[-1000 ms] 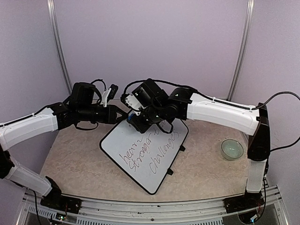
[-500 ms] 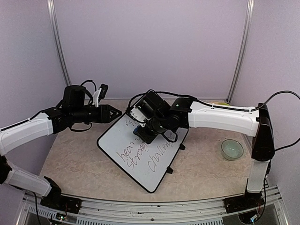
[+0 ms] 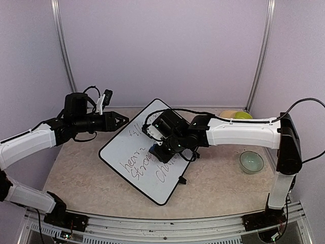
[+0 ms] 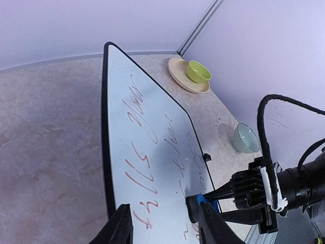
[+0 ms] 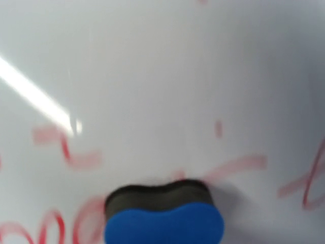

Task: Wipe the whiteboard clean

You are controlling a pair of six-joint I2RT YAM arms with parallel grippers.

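Whiteboard [image 3: 121,148] lies on the table [image 3: 76,175], having slid leftward within the last second. The left gripper [image 3: 123,120] has spread its jaws and let go, and the board's edge now sits just ahead of them. The right gripper [image 3: 159,149] clenches the blue eraser [image 5: 163,216], pressing it onto the red writing under its jaws. Most of the text remains, so the wiping looks barely begun.

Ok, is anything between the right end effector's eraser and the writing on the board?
Nothing visible. The eraser, held in the right end effector, looks pressed to the whiteboard, with red writing right around it. The left end effector hovers open near the board's edge, apart from the eraser.
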